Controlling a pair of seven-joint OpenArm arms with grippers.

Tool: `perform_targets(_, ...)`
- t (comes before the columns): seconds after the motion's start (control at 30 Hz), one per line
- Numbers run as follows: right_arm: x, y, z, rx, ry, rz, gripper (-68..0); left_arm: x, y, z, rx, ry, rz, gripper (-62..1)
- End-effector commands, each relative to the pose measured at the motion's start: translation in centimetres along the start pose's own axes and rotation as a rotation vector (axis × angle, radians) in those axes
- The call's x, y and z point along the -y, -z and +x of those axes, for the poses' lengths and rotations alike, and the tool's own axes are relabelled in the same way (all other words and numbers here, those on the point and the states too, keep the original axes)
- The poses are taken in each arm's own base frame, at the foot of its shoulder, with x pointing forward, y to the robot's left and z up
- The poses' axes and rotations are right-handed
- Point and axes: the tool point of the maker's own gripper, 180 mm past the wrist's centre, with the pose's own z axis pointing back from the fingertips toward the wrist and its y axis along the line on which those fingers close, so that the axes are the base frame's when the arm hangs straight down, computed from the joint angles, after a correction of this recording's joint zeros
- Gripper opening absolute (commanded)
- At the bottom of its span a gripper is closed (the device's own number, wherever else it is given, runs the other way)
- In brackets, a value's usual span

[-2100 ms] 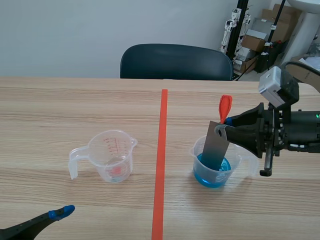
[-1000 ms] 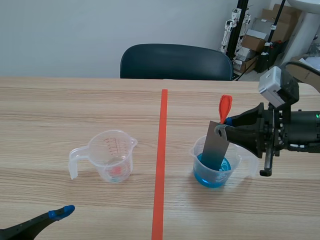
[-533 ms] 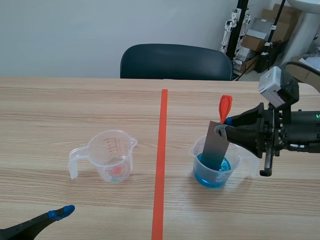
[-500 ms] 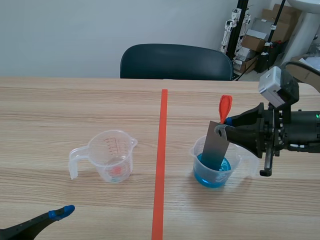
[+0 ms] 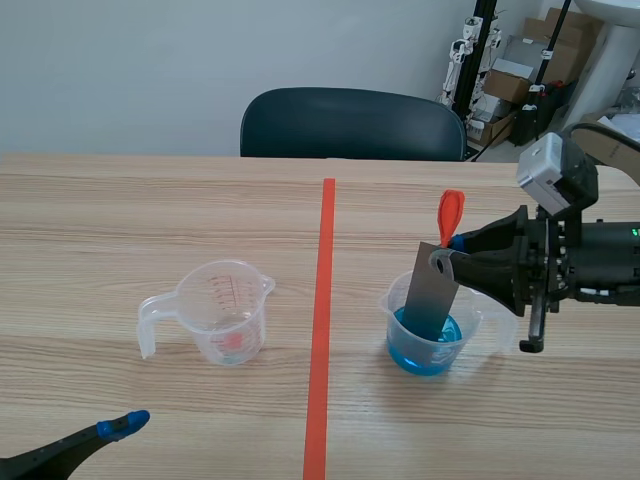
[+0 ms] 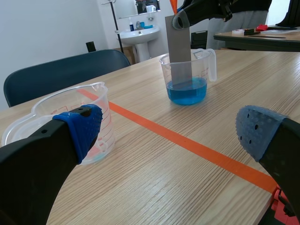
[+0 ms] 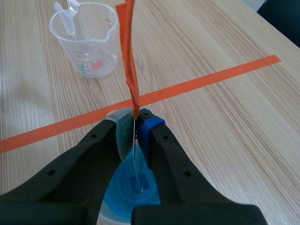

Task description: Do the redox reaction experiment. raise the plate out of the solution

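Nearest, at the desk's [image 5: 120,220] near edge, the left tool [image 6: 169,129] is seen spread wide, with nothing held between its blue pads. Just ahead of it, an empty measuring cup [image 5: 225,312] is stood to the left of the orange tape line [image 5: 320,330].

Across that line, the grey plate [image 5: 431,292] is pinched at its upper end by the closed right tool [image 5: 447,257], with an orange strip [image 5: 451,213] rising above the grip. The plate's lower end is dipped in the blue solution [image 6: 186,91] inside the clear beaker [image 5: 392,305], so the lift is judged not yet made.

The plate is held at a slight tilt close to the beaker's rim. If it were pulled along a slant, the light beaker could be dragged or tipped and the solution spilled. Only a thin edge is gripped, so the wet plate could be let slip. Drips could also be carried onto the desk.

A dark chair [image 5: 350,122] is seen beyond.
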Motion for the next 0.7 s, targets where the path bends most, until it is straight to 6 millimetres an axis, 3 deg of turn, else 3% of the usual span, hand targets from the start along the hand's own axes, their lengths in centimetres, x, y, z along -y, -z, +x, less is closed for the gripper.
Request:
perform_targets(0.0, 0.7, -0.3, 1.3, 0.037, -0.013, -0.011, -67.1, 0.1, -0.2, 1.0, 0.045, -0.005, 0.010, -0.7)
perform_targets(0.67, 0.0, -2.0, 5.1, 0.129, -0.071, 0.025, -67.1, 0.1, -0.2, 1.0, 0.045, -0.005, 0.010, -0.7)
